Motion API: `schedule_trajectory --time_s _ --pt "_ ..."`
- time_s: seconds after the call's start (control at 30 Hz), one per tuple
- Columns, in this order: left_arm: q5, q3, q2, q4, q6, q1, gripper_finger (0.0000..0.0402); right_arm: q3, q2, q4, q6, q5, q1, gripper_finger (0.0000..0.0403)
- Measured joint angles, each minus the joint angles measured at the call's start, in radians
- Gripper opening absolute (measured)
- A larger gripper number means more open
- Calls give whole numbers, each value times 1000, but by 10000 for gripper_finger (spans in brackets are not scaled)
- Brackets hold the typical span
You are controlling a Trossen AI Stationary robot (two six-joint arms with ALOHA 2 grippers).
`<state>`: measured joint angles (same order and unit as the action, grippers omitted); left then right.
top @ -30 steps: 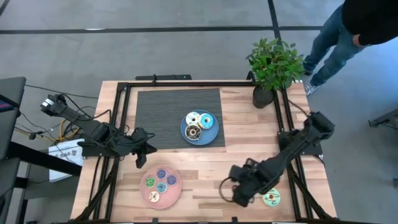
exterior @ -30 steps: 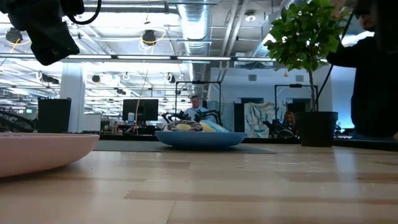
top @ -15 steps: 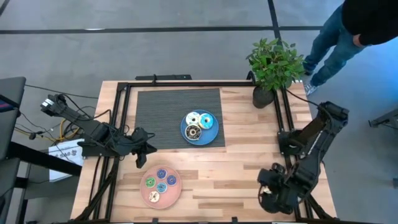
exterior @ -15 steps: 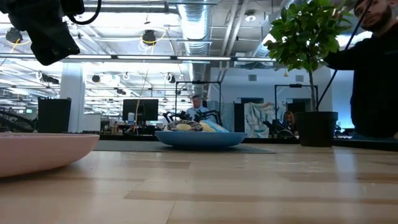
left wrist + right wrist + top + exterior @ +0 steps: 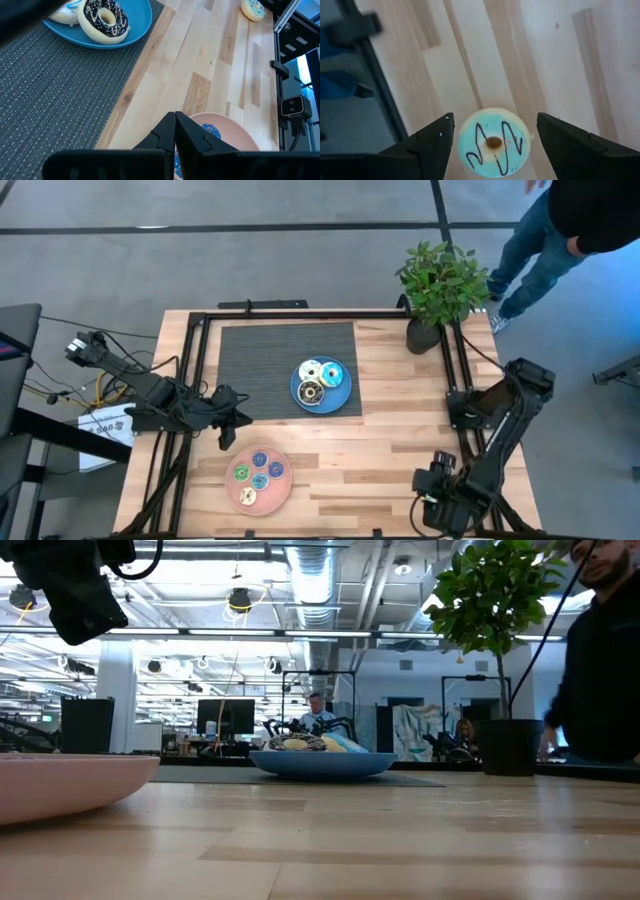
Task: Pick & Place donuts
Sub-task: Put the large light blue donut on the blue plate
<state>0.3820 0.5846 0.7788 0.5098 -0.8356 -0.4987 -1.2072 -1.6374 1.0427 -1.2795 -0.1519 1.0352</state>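
Right wrist view shows the task's nearest piece plainly: a small pale-teal toy donut with a dark squiggle of icing and a brownish centre (image 5: 494, 143), lying flat on the light wooden tabletop (image 5: 545, 60). It sits between the two dark fingers of the right gripper (image 5: 494, 142), which stand spread wide to either side and do not touch it. In the high view that gripper (image 5: 440, 505) hangs over the table's near right corner, hiding the donut beneath it.

The ring looks light, stiff and smooth, probably moulded plastic, so it should not deform but could skid or pop out under an off-centre squeeze. My judgement is that the safest hold is across its outer rim, one finger on each opposite side, low enough that the pads meet the widest part of the ring.

Farther off, three more larger donuts rest on the round blue plate (image 5: 341, 402) at the edge of the dark ribbed mat (image 5: 260, 360): a white one (image 5: 310, 370), a brown-and-cream one (image 5: 311, 392) and a blue-iced one (image 5: 332, 374). Several tiny rings lie on the round pink plate (image 5: 233, 490) near the front edge.

The left gripper (image 5: 226, 430) waits beside the mat's left corner, its fingers pressed together on nothing. A potted green plant (image 5: 440, 280) stands at the far right corner, and a person in jeans (image 5: 530, 250) is beyond the table.
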Motion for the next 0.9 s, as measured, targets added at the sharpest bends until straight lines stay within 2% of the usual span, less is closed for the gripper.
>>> schedule_trajectory --time_s 0.17,0.33,0.7,0.9 --pt "0 0 0 0 3 0 0 0 -59 26 -68 30 34 275" --pt "0 0 0 0 4 0 0 0 -61 60 -102 30 64 276" --pt "27 0 0 0 5 0 0 3 45 173 -225 -31 147 249" --pt "46 0 0 0 5 0 0 125 133 100 -348 -32 188 226"
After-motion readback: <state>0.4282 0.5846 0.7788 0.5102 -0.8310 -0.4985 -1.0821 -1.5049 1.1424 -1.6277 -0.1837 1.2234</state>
